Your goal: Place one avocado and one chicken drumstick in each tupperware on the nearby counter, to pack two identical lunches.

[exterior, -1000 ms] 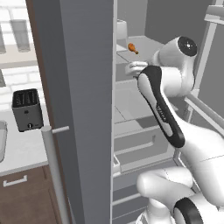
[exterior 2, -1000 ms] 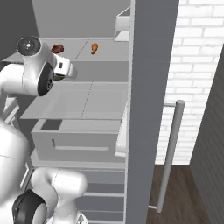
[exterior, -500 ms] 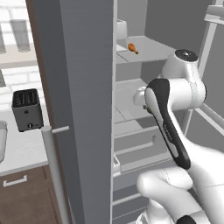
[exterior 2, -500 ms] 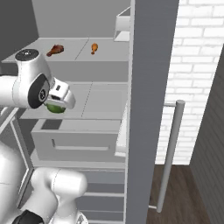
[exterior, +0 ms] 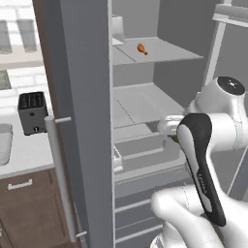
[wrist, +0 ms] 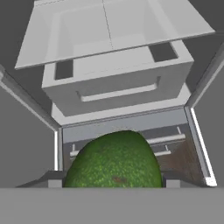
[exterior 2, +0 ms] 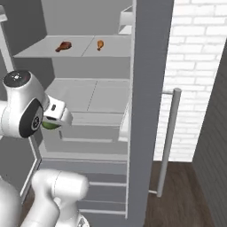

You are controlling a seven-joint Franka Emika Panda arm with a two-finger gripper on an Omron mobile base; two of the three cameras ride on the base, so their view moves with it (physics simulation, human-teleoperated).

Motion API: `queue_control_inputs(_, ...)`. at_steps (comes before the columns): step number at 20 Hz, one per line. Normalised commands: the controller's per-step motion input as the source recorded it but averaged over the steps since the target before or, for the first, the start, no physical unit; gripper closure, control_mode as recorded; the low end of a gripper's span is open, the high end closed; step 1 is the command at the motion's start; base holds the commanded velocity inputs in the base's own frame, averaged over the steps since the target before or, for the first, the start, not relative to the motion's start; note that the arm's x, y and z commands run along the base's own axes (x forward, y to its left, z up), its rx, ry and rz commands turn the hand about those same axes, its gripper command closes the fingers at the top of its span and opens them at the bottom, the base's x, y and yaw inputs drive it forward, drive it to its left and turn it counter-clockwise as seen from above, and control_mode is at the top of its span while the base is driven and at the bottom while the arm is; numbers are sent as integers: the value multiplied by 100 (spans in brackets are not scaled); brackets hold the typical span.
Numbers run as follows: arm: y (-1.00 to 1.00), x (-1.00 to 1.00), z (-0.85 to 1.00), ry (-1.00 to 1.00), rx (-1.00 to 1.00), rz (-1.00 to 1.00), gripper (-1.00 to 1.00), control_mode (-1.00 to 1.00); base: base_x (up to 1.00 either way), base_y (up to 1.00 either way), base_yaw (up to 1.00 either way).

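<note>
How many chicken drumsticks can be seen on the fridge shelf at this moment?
2. Both lie on the upper fridge shelf: the dark reddish-brown drumstick on the left, the lighter orange drumstick to its right.

No legible text or labels.

The avocado (wrist: 114,162) is showing bright, pebbled green. One chicken drumstick (exterior 2: 64,45) is looking reddish-brown, the other drumstick (exterior 2: 100,44) orange. The toaster (exterior: 33,112) is appearing black against pale counter (exterior: 29,154).
</note>
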Motion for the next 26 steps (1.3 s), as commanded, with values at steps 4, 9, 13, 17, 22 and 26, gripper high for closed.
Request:
queue_control_inputs(4,0,0,0,0,0,0,100,100,-100,10,39)
queue_control_inputs(9,0,0,0,0,0,0,100,100,-93,38,63)
queue_control_inputs(13,0,0,0,0,0,0,100,100,-18,96,62)
queue_control_inputs(17,0,0,0,0,0,0,100,100,61,100,42)
queue_control_inputs(22,0,0,0,0,0,0,100,100,100,44,13)
queue_control_inputs(26,0,0,0,0,0,0,100,100,100,0,0)
